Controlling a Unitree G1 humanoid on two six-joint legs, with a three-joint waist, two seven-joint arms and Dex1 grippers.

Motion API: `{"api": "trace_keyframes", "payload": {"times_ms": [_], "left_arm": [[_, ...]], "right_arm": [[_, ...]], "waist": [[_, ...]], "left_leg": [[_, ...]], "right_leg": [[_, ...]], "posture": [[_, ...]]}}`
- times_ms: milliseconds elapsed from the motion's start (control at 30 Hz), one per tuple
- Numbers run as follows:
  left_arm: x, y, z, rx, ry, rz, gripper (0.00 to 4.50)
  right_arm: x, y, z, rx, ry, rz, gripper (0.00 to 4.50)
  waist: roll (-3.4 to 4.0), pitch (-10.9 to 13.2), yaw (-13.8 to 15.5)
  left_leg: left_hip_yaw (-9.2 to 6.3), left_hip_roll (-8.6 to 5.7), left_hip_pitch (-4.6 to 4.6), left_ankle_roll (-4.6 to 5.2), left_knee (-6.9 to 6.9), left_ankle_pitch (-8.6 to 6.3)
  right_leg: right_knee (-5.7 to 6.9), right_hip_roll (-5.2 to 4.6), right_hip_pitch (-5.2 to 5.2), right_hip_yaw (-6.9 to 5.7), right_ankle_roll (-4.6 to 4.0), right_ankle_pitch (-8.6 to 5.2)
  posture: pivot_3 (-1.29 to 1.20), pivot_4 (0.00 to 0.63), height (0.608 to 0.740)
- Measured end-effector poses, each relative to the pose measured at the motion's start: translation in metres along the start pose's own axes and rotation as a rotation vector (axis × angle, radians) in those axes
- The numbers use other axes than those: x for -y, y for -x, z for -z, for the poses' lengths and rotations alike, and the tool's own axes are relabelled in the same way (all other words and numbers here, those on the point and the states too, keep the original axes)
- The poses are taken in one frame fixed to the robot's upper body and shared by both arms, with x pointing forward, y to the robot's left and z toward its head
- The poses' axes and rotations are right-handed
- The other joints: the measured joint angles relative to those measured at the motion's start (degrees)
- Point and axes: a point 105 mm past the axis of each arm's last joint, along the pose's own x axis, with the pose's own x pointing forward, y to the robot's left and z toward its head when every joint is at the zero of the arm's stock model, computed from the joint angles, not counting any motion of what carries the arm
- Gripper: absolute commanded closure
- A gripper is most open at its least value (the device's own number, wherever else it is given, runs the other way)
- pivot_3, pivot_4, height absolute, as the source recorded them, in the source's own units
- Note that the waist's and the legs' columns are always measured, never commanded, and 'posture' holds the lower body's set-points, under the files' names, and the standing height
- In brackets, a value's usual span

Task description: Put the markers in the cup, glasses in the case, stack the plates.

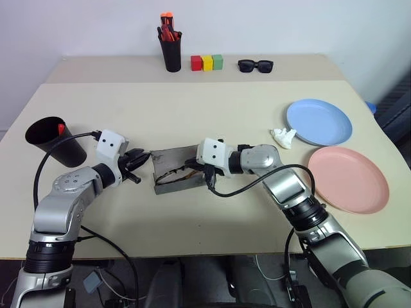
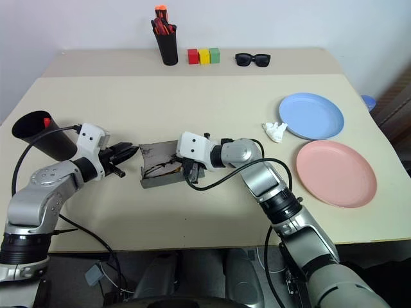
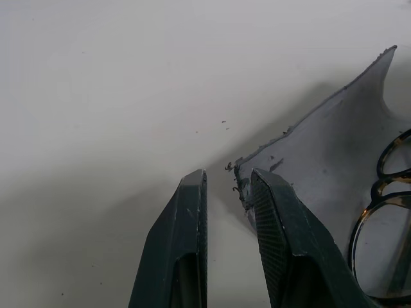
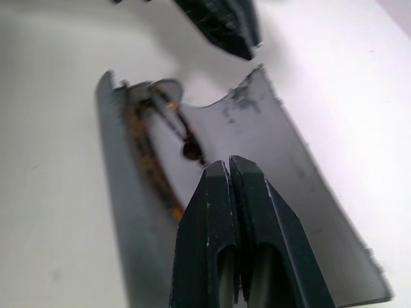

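While the tortoiseshell glasses [image 4: 164, 138] lie in the open grey case [image 2: 157, 168], the right gripper [image 4: 229, 168] hovers above, jaws closed, empty; the left gripper [image 3: 226, 181], slightly parted, holds nothing beside the case's corner.

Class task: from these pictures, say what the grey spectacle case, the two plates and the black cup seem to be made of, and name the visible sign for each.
Grey spectacle case: likely hard plastic or metal, matte; scuffed, chipped edges.
Light blue plate and salmon pink plate: probably plastic, smooth, satin; even colour, soft sheen.
Black cup: seemingly plastic, plain, thin-rimmed, dull gloss.
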Motion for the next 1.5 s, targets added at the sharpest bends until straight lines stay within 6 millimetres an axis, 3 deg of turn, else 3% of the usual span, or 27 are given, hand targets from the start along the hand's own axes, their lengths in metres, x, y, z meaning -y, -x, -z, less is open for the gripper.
{"api": "trace_keyframes", "payload": {"times_ms": [200, 300, 467, 600, 833, 1000, 1233, 1333, 1500], "left_arm": [[0.000, 0.000, 0.000, 0.000, 0.000, -0.003, 3.46], [0.000, 0.001, 0.002, -0.001, 0.004, -0.006, 3.46], [0.004, 0.013, 0.000, 0.025, 0.030, 0.029, 3.46], [0.006, 0.018, -0.006, 0.045, 0.032, 0.042, 3.46], [0.001, 0.023, 0.001, 0.012, 0.046, 0.022, 3.46], [0.000, 0.024, 0.000, 0.015, 0.050, 0.023, 3.46], [0.000, 0.024, -0.001, 0.015, 0.049, 0.020, 3.46], [-0.001, 0.024, -0.001, 0.015, 0.049, 0.017, 3.46], [0.000, 0.025, -0.001, 0.018, 0.050, 0.016, 3.46]], "right_arm": [[0.018, -0.005, -0.013, 0.022, 0.013, 0.033, 4.46], [0.010, -0.004, -0.004, 0.000, 0.014, -0.007, 4.46], [-0.013, 0.002, 0.029, -0.069, -0.037, -0.072, 4.46], [-0.017, 0.004, 0.028, -0.067, -0.019, -0.080, 4.46], [-0.024, 0.008, 0.026, -0.059, 0.003, -0.076, 4.46], [-0.018, 0.009, 0.011, -0.028, 0.054, -0.056, 4.46], [0.018, 0.008, -0.027, 0.017, 0.169, 0.024, 4.46], [0.019, 0.004, -0.012, -0.021, 0.150, 0.014, 4.46], [0.001, 0.003, 0.010, -0.049, 0.131, -0.067, 4.46]], "waist": [[0.00, 0.00, 0.02], [-0.01, 0.00, 0.13], [0.02, 0.01, -0.09], [0.01, 0.01, -0.13], [0.01, 0.01, 0.02], [0.01, 0.01, -0.03], [0.00, 0.00, 0.02], [0.00, 0.00, 0.14], [0.00, 0.00, 0.05]], "left_leg": [[0.00, 0.00, 0.00, 0.00, -0.01, 0.00], [0.00, 0.00, -0.02, 0.00, -0.01, 0.00], [0.00, 0.00, -0.01, 0.00, -0.02, 0.00], [0.00, 0.01, 0.01, 0.00, -0.01, 0.00], [0.00, 0.01, 0.00, 0.00, 0.00, 0.00], [0.00, 0.01, 0.00, 0.00, 0.00, 0.00], [0.00, 0.01, 0.00, 0.00, -0.02, 0.00], [0.01, 0.00, -0.02, 0.00, -0.02, 0.00], [0.00, 0.01, -0.02, 0.00, -0.05, 0.00]], "right_leg": [[0.00, 0.00, 0.00, 0.00, 0.00, 0.00], [-0.02, -0.01, 0.01, -0.01, 0.00, 0.00], [-0.02, 0.00, -0.02, 0.00, 0.00, 0.00], [-0.02, 0.00, 0.00, 0.00, -0.01, 0.00], [-0.03, 0.00, 0.02, 0.00, -0.01, -0.01], [-0.03, 0.00, 0.00, 0.00, -0.01, -0.01], [-0.04, 0.00, 0.00, 0.00, -0.01, -0.01], [-0.08, -0.01, 0.02, 0.00, -0.01, -0.01], [-0.07, 0.00, 0.00, -0.01, -0.01, 0.00]], "posture": [[0.00, 0.150, 0.740], [0.00, 0.150, 0.740], [0.00, 0.150, 0.740], [0.00, 0.150, 0.740], [0.00, 0.150, 0.740], [0.00, 0.150, 0.740], [0.00, 0.150, 0.740], [0.00, 0.150, 0.740], [0.00, 0.150, 0.740]]}}
